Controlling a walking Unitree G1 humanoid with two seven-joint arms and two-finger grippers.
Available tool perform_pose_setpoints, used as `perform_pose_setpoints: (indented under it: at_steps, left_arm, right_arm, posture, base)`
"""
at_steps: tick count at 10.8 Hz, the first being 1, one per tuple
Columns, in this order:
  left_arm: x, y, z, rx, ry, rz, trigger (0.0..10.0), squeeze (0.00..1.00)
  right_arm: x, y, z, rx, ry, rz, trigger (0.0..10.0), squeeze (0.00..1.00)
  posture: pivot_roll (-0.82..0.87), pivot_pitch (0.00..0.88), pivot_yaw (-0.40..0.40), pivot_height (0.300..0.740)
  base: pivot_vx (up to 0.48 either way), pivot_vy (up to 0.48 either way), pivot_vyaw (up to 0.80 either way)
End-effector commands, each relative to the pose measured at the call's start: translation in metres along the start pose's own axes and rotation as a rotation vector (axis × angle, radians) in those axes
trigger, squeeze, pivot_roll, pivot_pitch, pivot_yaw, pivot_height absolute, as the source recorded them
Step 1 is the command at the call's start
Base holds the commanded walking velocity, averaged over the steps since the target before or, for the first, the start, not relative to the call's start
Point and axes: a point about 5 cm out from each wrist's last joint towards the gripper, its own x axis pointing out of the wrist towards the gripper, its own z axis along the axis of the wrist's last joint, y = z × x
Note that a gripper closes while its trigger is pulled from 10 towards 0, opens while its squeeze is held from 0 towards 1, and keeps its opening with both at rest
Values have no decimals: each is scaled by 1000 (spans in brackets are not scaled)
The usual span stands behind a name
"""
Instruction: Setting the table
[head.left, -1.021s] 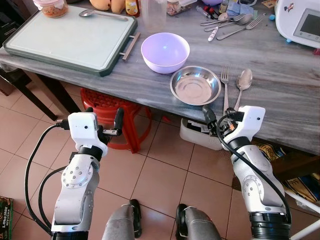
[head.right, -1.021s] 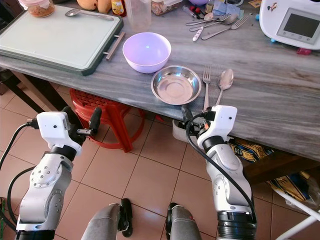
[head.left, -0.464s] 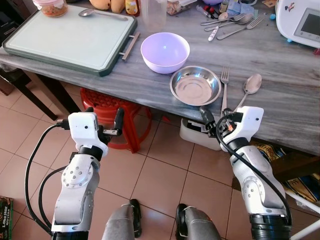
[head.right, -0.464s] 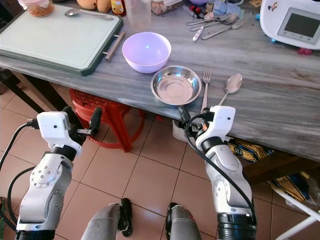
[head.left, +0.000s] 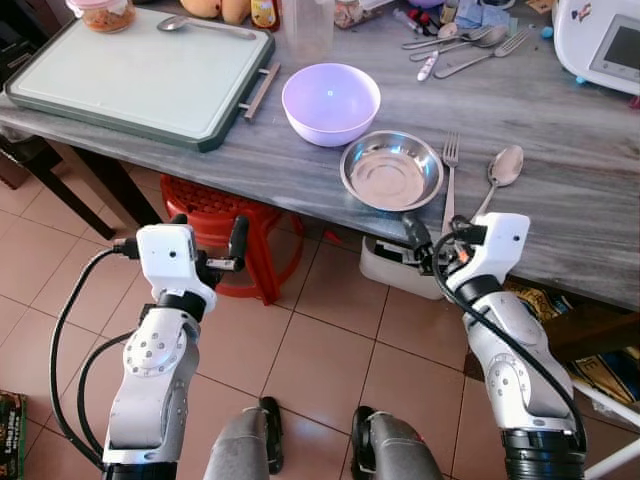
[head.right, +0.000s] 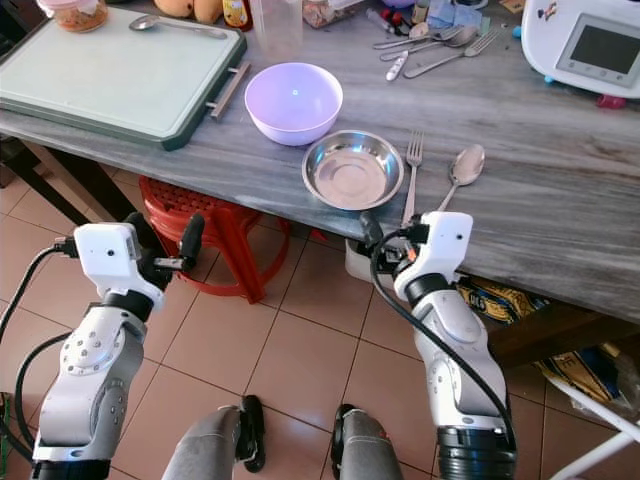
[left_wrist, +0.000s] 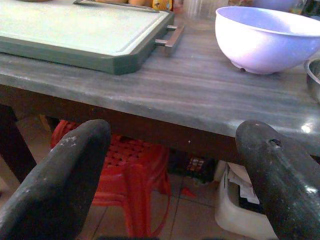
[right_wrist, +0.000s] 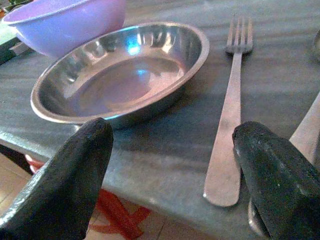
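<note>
On the grey table (head.left: 560, 190) a purple bowl (head.left: 330, 103) sits just behind a shallow steel dish (head.left: 391, 170). Right of the dish lie a fork (head.left: 448, 180) and a spoon (head.left: 500, 170), the spoon slanted with its bowl end to the right. My right gripper (head.left: 435, 242) hovers at the table's front edge below the fork handle. It is open and holds nothing; in the right wrist view its fingers (right_wrist: 65, 185) frame the dish (right_wrist: 125, 75) and fork (right_wrist: 230, 115). My left gripper (head.left: 208, 235) is open and holds nothing, below the table edge, facing the bowl (left_wrist: 265, 37).
A green cutting board (head.left: 140, 75) covers the table's left part. Loose cutlery (head.left: 455, 45) and a white appliance (head.left: 600, 40) stand at the back right. Under the table are a red stool (head.left: 225, 230) and a white box (head.left: 395, 270). Tiled floor lies below.
The spoon's bowl end has swung to the right, from lying parallel to the fork to slanted. My right gripper shifted slightly at the table edge. The left arm is unmoved.
</note>
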Motion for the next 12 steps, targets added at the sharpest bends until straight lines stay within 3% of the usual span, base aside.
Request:
perform_pose_setpoints:
  at_steps: [1, 5, 7, 10, 12]
  left_arm:
    - [-1, 1, 0, 8, 7, 2, 10000, 0]
    - [-1, 1, 0, 4, 5, 5, 10000, 0]
    - [-6, 4, -2, 10, 16, 13, 10000, 0]
    - [-7, 5, -3, 13, 22, 13, 10000, 0]
    - [-8, 6, -3, 17, 33, -7, 10000, 0]
  right_arm:
    - [-2, -3, 5, -36, -25, -13, 10000, 0]
    - [-1, -1, 17, -91, -79, -2, 10000, 0]
    - [-5, 3, 35, -181, -177, -23, 10000, 0]
    - [-12, -19, 56, -275, -258, -204, 10000, 0]
    - [-21, -53, 65, -318, -263, -407, 10000, 0]
  posture:
    - [-13, 237, 25, 740]
    - [-17, 235, 24, 740]
    - [-17, 235, 24, 740]
    - [-24, 240, 35, 740]
    - [-28, 254, 56, 740]
  base:
    - [0, 0, 0]
    - [0, 0, 0]
    - [0, 0, 0]
    - [0, 0, 0]
    - [0, 0, 0]
